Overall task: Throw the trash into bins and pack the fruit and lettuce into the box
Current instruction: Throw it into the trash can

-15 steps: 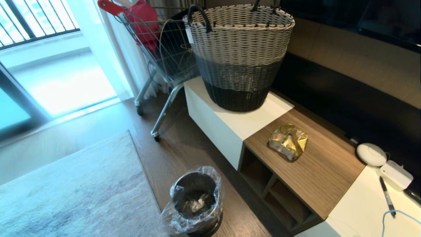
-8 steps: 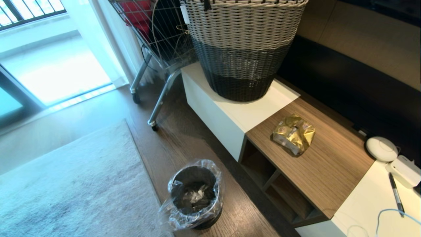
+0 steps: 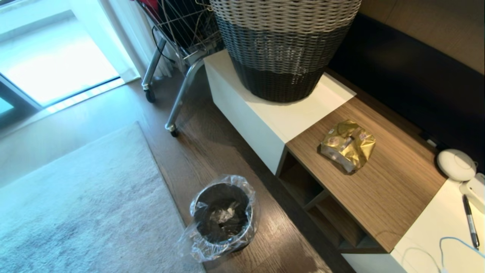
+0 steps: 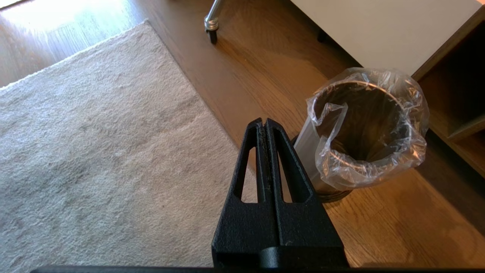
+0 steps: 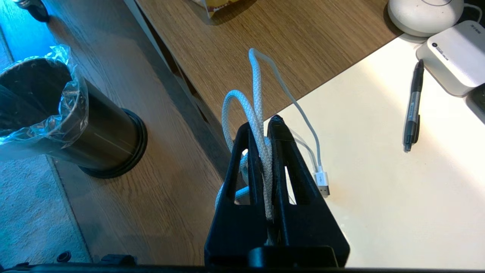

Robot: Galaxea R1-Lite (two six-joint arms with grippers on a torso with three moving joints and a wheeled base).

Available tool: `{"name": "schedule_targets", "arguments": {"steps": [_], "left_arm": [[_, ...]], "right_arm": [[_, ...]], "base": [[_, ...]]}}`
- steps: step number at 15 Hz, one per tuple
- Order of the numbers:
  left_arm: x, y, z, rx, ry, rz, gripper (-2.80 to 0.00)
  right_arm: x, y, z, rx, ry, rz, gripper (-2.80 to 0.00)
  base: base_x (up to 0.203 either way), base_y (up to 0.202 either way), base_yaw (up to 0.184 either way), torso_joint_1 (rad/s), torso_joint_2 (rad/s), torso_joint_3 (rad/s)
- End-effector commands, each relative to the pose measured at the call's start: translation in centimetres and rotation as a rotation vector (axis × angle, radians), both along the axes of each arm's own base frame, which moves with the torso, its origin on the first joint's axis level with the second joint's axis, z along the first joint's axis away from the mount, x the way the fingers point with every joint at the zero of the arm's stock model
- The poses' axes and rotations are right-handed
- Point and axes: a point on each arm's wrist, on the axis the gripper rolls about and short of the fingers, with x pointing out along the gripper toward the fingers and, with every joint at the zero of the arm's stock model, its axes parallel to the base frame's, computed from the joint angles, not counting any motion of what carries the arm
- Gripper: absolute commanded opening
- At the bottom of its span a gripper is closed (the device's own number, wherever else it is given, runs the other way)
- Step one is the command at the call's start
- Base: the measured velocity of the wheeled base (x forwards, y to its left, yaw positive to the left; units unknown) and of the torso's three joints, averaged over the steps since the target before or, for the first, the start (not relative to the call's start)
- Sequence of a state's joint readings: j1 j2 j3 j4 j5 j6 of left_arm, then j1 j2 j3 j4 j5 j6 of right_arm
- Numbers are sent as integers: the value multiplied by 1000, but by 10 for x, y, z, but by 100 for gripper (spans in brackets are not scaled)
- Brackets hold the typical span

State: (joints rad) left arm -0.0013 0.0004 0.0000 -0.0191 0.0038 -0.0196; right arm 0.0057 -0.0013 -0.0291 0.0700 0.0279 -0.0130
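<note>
A crinkled gold snack wrapper (image 3: 348, 146) lies on the low wooden shelf top (image 3: 382, 197). One steel bin (image 3: 221, 216) with a clear liner stands on the floor in front of the shelf, with something pale and crumpled at its bottom. My left gripper (image 4: 264, 122) is shut and empty, hanging over the rug's edge beside the bin (image 4: 363, 129). My right gripper (image 5: 261, 122) is shut on a white braided cable (image 5: 257, 94), above the white cabinet top's edge. The fruit, lettuce and box are out of view.
A tall grey-and-white woven basket (image 3: 284, 49) stands on the white cabinet (image 3: 265, 117), with a wire cart (image 3: 178, 34) behind it. A rug (image 3: 75, 212) covers the floor on the left. A round white device (image 3: 456, 165) and a pen (image 3: 470, 222) lie at the right.
The whole head view has shifted: basket, wrapper and bin sit higher in the picture as the camera tips down. Nothing itself has moved.
</note>
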Motion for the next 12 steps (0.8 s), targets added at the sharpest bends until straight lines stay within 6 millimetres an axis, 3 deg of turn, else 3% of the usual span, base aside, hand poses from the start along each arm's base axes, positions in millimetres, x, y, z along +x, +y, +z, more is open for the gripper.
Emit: {"name": "schedule_targets", "arguments": {"steps": [1,12], "left_arm": [[0,0,0,0,-1,1,-280],[0,0,0,0,0,1,-280]], "right_arm": [[0,0,0,-1,1,2,-280],[0,0,0,-1,0,-1,-280]], "base": [[0,0,0,3,2,-194],[0,0,0,4,3,-198]]}}
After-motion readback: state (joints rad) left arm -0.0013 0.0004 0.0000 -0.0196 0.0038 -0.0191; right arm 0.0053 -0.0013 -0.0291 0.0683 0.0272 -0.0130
